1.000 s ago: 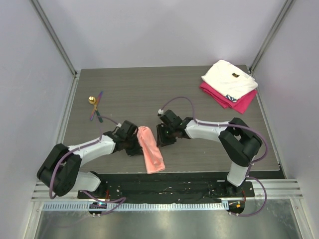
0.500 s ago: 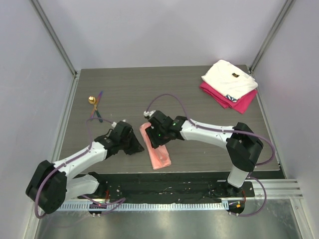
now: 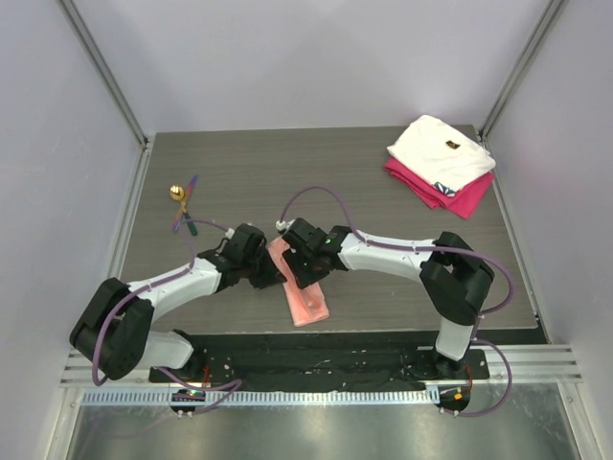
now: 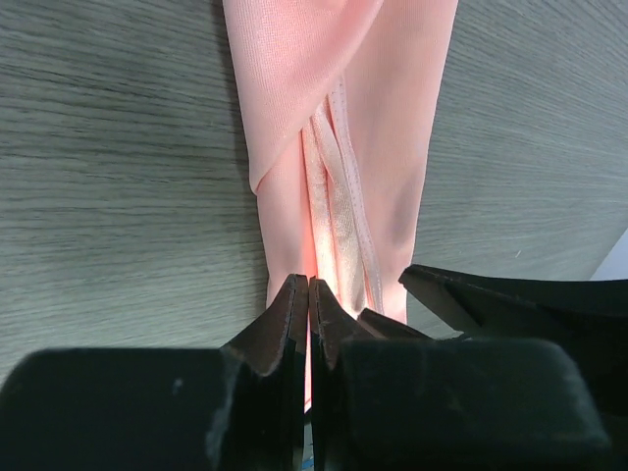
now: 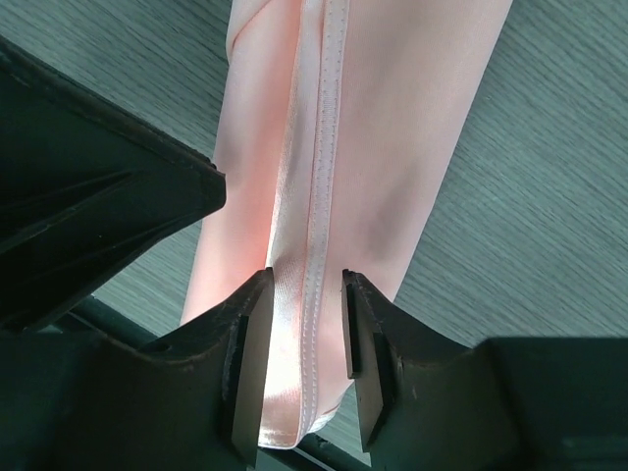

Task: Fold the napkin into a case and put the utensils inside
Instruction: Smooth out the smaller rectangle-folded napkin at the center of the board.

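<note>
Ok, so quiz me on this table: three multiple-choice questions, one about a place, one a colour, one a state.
1. Where do the utensils lie?
A) far left of the table
B) far right corner
C) on a plate

2. What colour is the cloth under the folded white cloth?
A) green
B) magenta
C) grey

3. How is the napkin?
A) spread flat
B) balled up
C) folded into a long strip

Answers:
1 A, they lie alone near the left edge.
2 B, the magenta cloth sticks out beneath.
3 C, the wrist views show layered folds.
</note>
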